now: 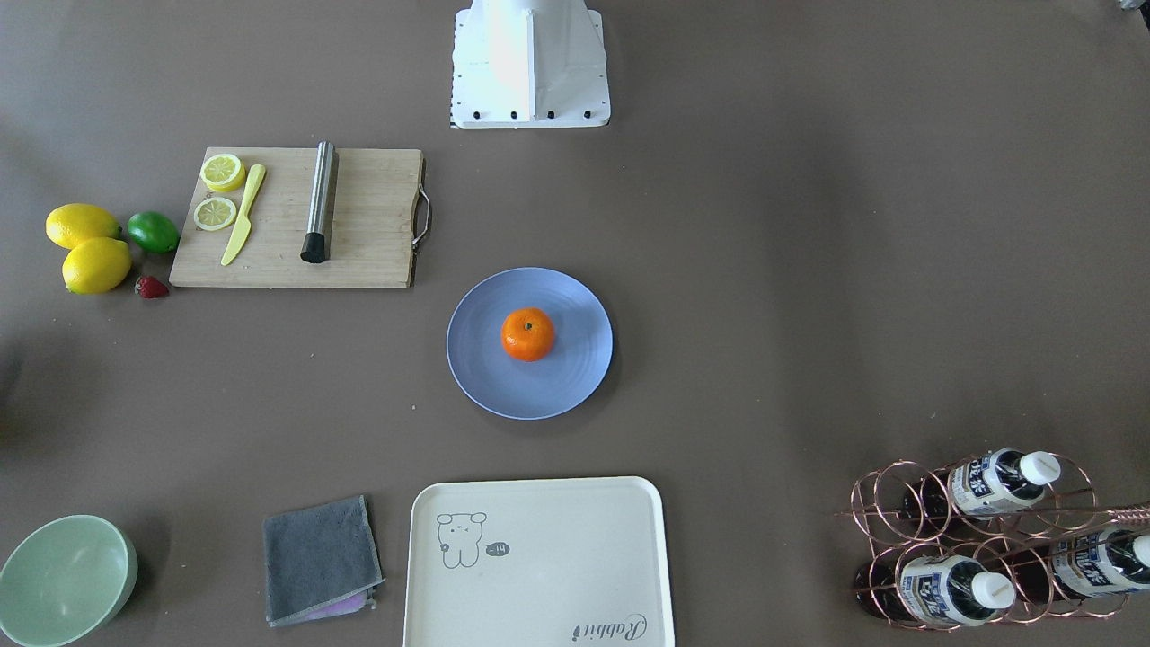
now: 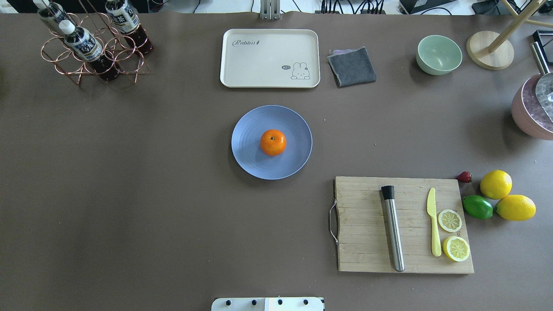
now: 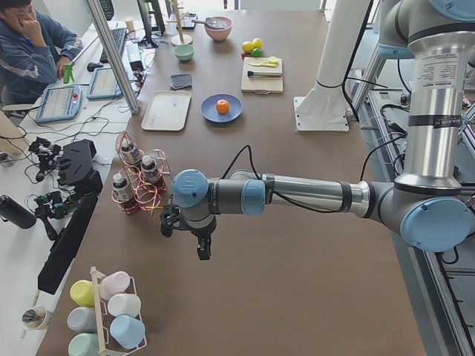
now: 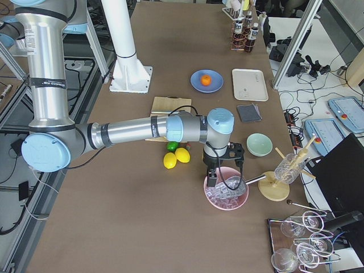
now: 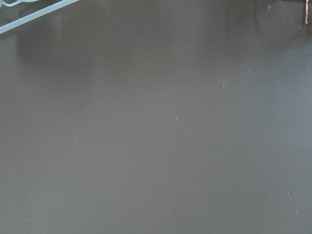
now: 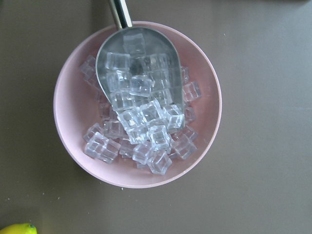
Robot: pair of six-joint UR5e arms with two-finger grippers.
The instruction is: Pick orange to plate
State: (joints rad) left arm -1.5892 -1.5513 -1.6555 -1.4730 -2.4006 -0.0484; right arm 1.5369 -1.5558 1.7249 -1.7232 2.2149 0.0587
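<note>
Question one: where does the task's fruit lie?

We place the small, bright-orange mandarin (image 1: 527, 334) at the centre of the front-facing frame. It rests stem-up on the round, matte periwinkle-blue plate (image 1: 575, 382), close to the plate's middle. It sits on its flattened base well inside the rim, so we think it will not roll, and we judge the goal met.

Why are the arms held so far out?

We read it as keeping clear of the plate. The left gripper (image 3: 201, 251) hangs at lower centre-left of the left side view, over the brown table (image 3: 297, 282) near the copper wire rack (image 3: 141, 189). The right gripper (image 4: 223, 173) hangs at the centre of the right side view, over the pink bowl (image 6: 68, 97) of ice cubes (image 6: 146, 122) with its steel scoop (image 6: 120, 12). Both are well apart from the plate. Only the side views show them, so we cannot tell how the jaws stand on either.

Shall we count?

One mandarin, one plate. At the left edge of the front-facing frame we count two whole yellow lemons (image 1: 83, 225), one green lime (image 1: 153, 231) and one red strawberry (image 1: 151, 287). On the bamboo cutting board (image 1: 377, 225) lie two cut lemon pieces (image 1: 216, 213), one yellow plastic knife (image 1: 243, 216) and one steel rod with a black tip (image 1: 319, 202). Along the bottom are one pale-green bowl (image 1: 63, 580), one folded grey cloth (image 1: 319, 557) and one cream rectangular tray (image 1: 539, 557). Three bottles (image 1: 1002, 481) lie in the rack. The ice cubes are too heaped for us to count.
</note>
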